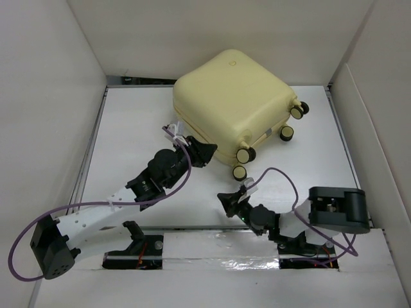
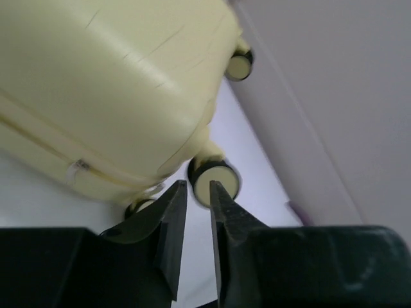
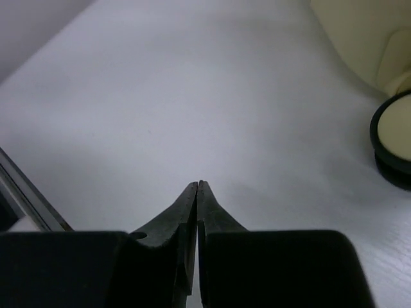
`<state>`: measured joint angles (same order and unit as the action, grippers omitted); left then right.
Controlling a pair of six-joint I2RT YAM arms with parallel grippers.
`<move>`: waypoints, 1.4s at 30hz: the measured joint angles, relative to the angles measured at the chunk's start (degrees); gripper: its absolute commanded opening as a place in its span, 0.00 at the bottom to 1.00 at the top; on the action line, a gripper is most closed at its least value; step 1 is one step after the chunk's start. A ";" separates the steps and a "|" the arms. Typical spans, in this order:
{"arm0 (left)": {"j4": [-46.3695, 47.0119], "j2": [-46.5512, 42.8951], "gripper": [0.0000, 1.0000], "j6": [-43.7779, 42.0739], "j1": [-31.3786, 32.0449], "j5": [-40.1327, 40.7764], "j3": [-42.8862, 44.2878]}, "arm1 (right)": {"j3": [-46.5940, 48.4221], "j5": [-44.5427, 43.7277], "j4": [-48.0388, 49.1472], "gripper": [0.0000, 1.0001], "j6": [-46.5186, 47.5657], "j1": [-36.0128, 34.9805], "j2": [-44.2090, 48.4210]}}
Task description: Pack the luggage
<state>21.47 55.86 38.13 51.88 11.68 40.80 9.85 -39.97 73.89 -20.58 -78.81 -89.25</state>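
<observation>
The pale-yellow luggage (image 1: 234,106) lies closed and flat at the back middle of the white table, its caster wheels (image 1: 244,154) facing the near right. It fills the upper left of the left wrist view (image 2: 109,83). My left gripper (image 1: 204,154) is close against the luggage's near side; its jaws stand a narrow gap apart with nothing between them (image 2: 198,186), a wheel (image 2: 215,179) just beyond the tips. My right gripper (image 1: 226,200) is shut and empty (image 3: 198,185), low over the table in front of the wheels; one wheel (image 3: 395,138) shows at the right edge.
White walls (image 1: 51,96) enclose the table on the left, back and right. Purple cables (image 1: 282,176) loop from both arms. A metal rail (image 1: 90,160) runs along the table's left edge.
</observation>
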 measured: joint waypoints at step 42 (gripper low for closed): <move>5.07 16.20 0.23 -9.14 -5.57 -4.37 2.78 | 9.18 10.38 -13.81 0.31 2.54 28.74 5.44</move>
<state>26.55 72.05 28.99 46.30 7.31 43.57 19.03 -29.58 60.07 -18.04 -50.06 -83.81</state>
